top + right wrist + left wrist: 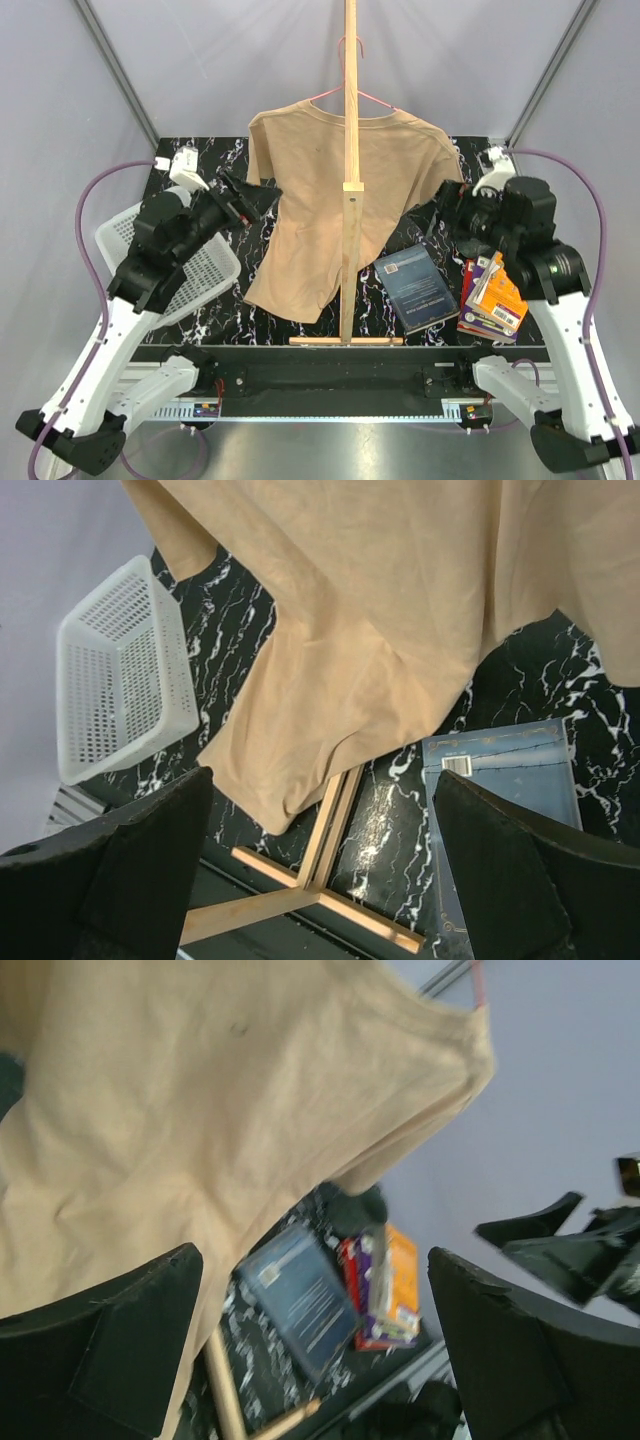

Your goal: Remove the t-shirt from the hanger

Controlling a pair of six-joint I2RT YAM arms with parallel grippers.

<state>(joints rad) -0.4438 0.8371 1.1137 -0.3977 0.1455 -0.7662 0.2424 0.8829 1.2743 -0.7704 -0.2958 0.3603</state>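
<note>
- Left gripper [243,196]: the fingers [110,1350] are spread wide and nothing is pinched. It's moving just beside one sleeve.
- Right gripper [447,197]: same deal, fingers [520,880] spread and nothing held, close to the other sleeve.
- The t-shirt [320,190] is hung on the pink hanger [375,99], which is hooked high on the wooden pole stand [350,150]. The hem is draped low near the stand's base.
- Handling-wise, the cloth can be expected to be light, soft and floppy. It'll likely stretch and bunch rather than slip.
- The wire hanger looks flimsy, so it could probably be swung or dragged off the pole if the shirt is yanked.
- Best hold is probably a pinched fold at a shoulder or sleeve edge, so the cloth can be slid off the wire end.
- A white basket [112,238] and some books [415,288] are sat nearby on the table.
</note>
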